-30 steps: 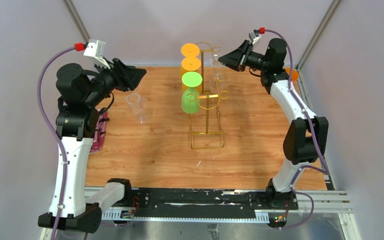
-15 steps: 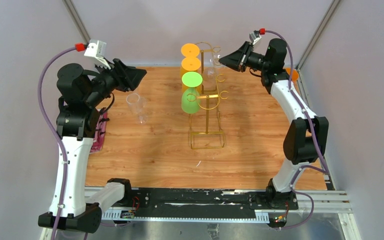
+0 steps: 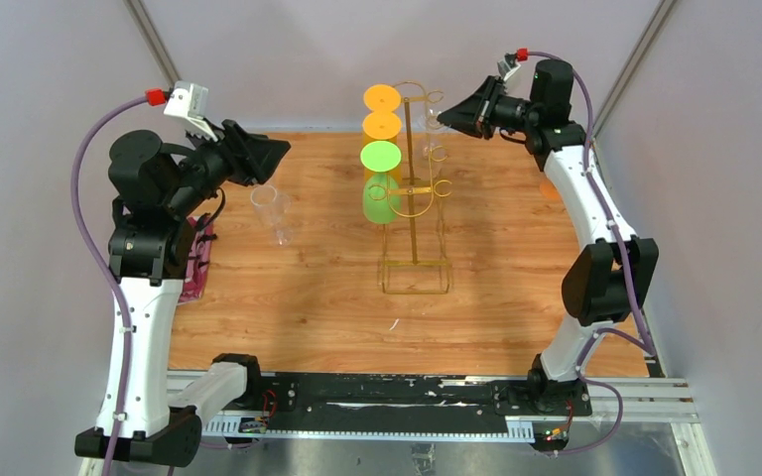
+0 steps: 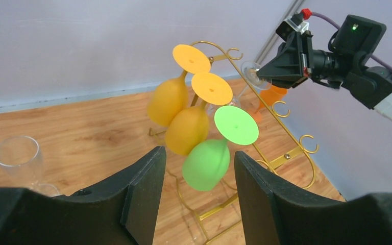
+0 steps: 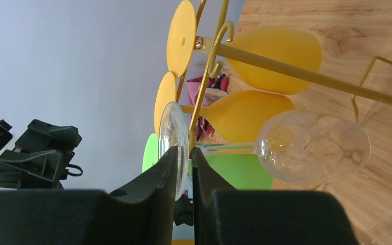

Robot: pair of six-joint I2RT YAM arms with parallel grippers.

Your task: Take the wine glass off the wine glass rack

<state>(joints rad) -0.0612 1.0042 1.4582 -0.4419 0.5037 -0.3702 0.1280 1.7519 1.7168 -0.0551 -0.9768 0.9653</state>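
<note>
The top view is bright and even. Light falls from above, so the wooden table (image 3: 308, 288) has only pale, soft shadows, a bit darker toward 7 o'clock. The metal rail (image 3: 387, 397) at 6 o'clock shows thin white glints. The middle looks sharp.

In the left wrist view, the left gripper (image 4: 199, 158) at 6 o'clock is dark and a little fuzzy. The green glass (image 4: 206, 163) in the middle is bright and crisp.

In the right wrist view, the right gripper (image 5: 184, 153) at 6 o'clock is almost pure black. The clear wine glass (image 5: 314, 148) at 3 o'clock looks soft, with small shiny spots. The wall (image 5: 56, 51) at 10 o'clock is smooth and pale.
</note>
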